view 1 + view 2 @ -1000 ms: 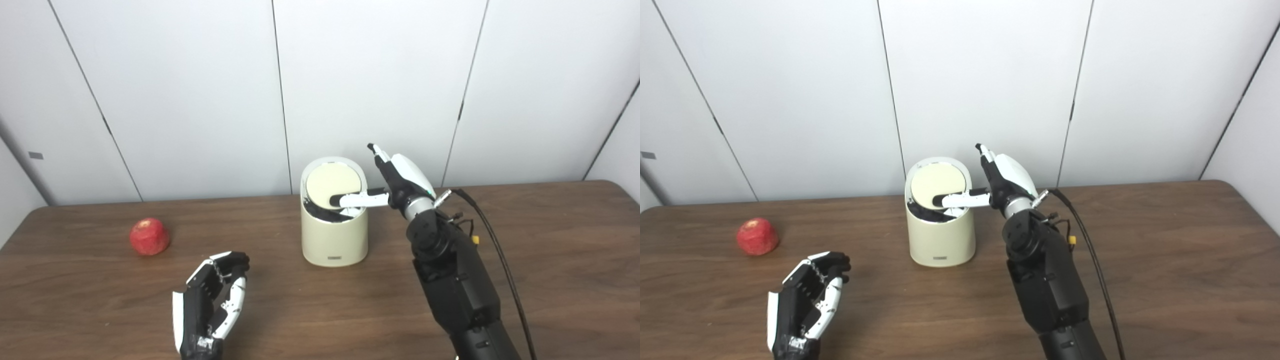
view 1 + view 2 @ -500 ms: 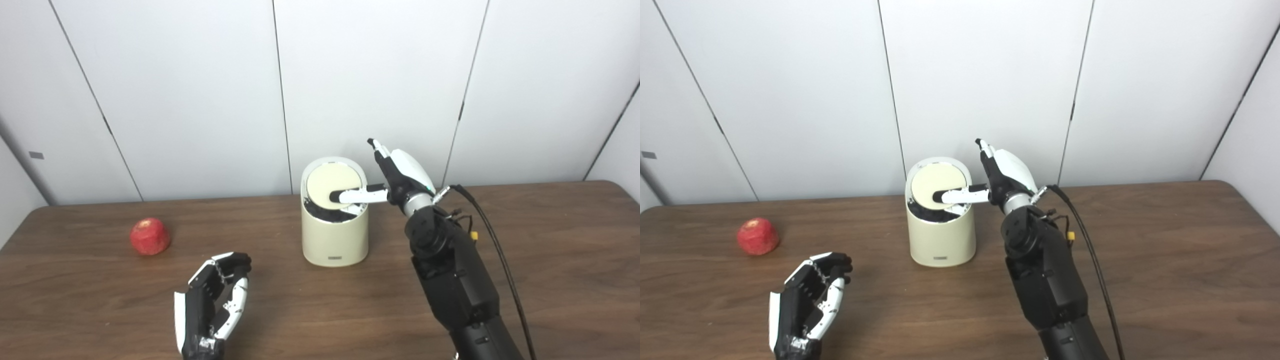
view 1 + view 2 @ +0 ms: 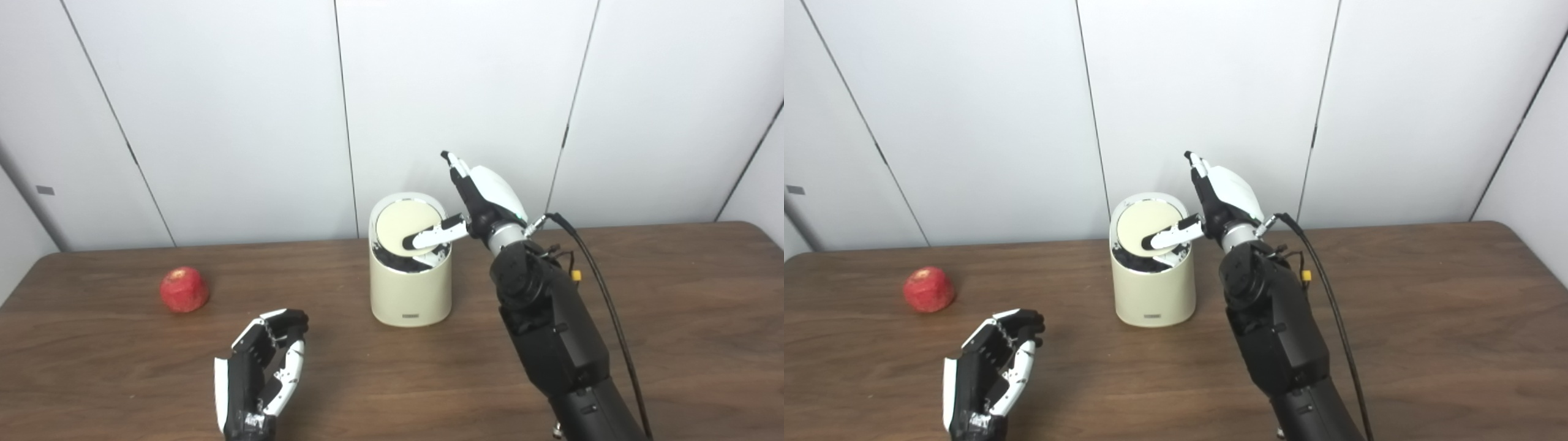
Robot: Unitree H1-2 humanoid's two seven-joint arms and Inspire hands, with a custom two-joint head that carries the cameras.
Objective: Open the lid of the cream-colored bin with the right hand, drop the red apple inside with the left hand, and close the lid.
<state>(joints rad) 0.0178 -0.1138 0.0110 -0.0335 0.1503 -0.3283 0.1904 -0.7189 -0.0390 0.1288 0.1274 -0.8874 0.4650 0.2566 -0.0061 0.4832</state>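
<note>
— Brown wood, that is the table (image 3: 674, 318): it runs the full width of the picture and meets the white panelled wall (image 3: 245, 110) at its far edge. Where is there room?

— Wide bare wood lies to the right of the right arm, and a broad stretch lies along the near edge between the two arms. The far right corner of the table is rounded.

— And the cream-colored bin (image 3: 410, 288)?

— It stands upright near the far edge, about the middle of the table, well apart from the side edges. Its round lid (image 3: 405, 225) is shut, and a dark, shiny band shows along the front of the rim.

— What is the right hand (image 3: 481, 199) doing?

— It hangs at the right side of the bin's top, fingers apart. One finger (image 3: 432, 234) reaches out sideways over the rim and lies across the lid's lower front part; another points up toward the wall. It grips nothing. Whether the finger presses on the lid or only rests over it, I cannot tell.

— The left hand (image 3: 989, 370)?

— Low at the near edge, palm facing right, fingers loosely curled and spread, holding nothing.

— The red apple (image 3: 184, 289)?

— On the table at the left, well apart from the bin and beyond the left hand, touched by neither hand.
</note>
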